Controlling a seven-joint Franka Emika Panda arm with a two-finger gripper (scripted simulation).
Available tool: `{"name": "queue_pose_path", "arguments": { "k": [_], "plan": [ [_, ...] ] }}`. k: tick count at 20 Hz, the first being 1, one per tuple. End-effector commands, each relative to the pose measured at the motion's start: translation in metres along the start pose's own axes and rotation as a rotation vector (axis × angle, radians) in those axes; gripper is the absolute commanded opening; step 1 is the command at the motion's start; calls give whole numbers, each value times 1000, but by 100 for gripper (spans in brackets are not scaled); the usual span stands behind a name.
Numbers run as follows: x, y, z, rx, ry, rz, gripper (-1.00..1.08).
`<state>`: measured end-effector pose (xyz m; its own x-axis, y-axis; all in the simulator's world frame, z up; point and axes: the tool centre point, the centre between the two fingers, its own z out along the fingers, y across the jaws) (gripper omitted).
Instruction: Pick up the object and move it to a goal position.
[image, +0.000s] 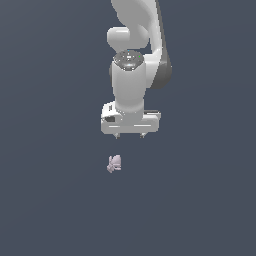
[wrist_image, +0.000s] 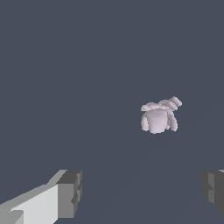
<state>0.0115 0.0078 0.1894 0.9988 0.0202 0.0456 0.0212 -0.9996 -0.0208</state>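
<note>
Fingers (wrist_image: 70, 192) spread wide and empty, I hover above the object (image: 114, 163) at their one o'clock; grasp and carry remain.

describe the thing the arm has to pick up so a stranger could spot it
Start at the white robot arm and look just past its open gripper. There lies the object, a tiny knobbly pinkish-lilac lump, the only loose item on the plain dark surface.
</note>
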Motion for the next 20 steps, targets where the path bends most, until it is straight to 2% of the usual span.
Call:
{"name": "queue_pose_path", "arguments": {
  "k": [1, 9, 20],
  "plan": [
    [0, 0, 0, 0, 0, 0, 100],
    [3, 12, -14, -29, 7, -4, 100],
    [8, 17, -6, -29, 3, -9, 100]
  ]
}}
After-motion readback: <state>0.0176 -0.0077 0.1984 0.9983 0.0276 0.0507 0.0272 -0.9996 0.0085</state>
